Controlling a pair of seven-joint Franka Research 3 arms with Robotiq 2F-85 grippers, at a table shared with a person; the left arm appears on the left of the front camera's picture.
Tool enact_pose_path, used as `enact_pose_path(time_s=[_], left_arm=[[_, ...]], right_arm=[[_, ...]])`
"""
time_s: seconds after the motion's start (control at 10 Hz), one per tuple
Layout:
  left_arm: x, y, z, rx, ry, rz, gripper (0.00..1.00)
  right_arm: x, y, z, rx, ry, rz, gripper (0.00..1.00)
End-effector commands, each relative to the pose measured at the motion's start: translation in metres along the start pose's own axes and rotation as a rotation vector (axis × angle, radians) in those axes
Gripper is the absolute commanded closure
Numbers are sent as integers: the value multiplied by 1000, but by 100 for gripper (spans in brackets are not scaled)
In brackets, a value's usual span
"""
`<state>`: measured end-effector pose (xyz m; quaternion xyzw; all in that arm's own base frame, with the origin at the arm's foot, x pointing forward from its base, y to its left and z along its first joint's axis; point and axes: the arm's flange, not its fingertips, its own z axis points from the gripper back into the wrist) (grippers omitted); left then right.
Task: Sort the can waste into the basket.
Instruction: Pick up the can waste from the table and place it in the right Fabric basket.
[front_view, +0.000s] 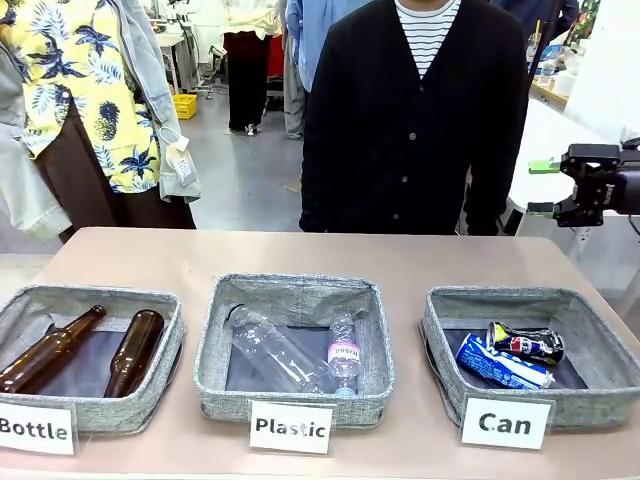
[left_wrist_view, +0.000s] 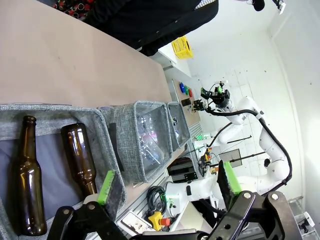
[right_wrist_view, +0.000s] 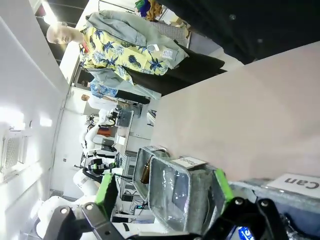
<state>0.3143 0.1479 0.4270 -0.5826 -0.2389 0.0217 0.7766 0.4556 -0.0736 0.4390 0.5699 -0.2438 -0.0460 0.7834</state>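
Cans: blue can (front_view: 502, 365) and silvery can (front_view: 527, 342) lie touching inside Can basket (front_view: 600, 345), right end of table.
L gripper (left_wrist_view: 167, 182): jaws released, nothing held.
R gripper (front_view: 548, 187): far right, jaws released, nothing held.

Bare table (front_view: 330, 255) lies between the person (front_view: 415, 120) and the three bins. The basket (front_view: 600, 395) is open from above; two cans (front_view: 510, 355) occupy its floor.

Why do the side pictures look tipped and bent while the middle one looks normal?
Front view: level, evenly lit, the Can basket sharp. Left wrist view: rolled sideways, wide-angle curving, brown bottles clear. Right wrist view: also sideways, bright glare at left, the plastic basket soft.
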Motion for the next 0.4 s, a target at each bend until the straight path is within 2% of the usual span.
enact_pose_path(time_s=[0.0, 0.3], left_arm=[[1, -2, 2, 3, 5, 11, 0], [1, -2, 2, 3, 5, 11, 0]], right_arm=[[4, 3, 1, 4, 11, -3, 0], [4, 3, 1, 4, 11, -3, 0]])
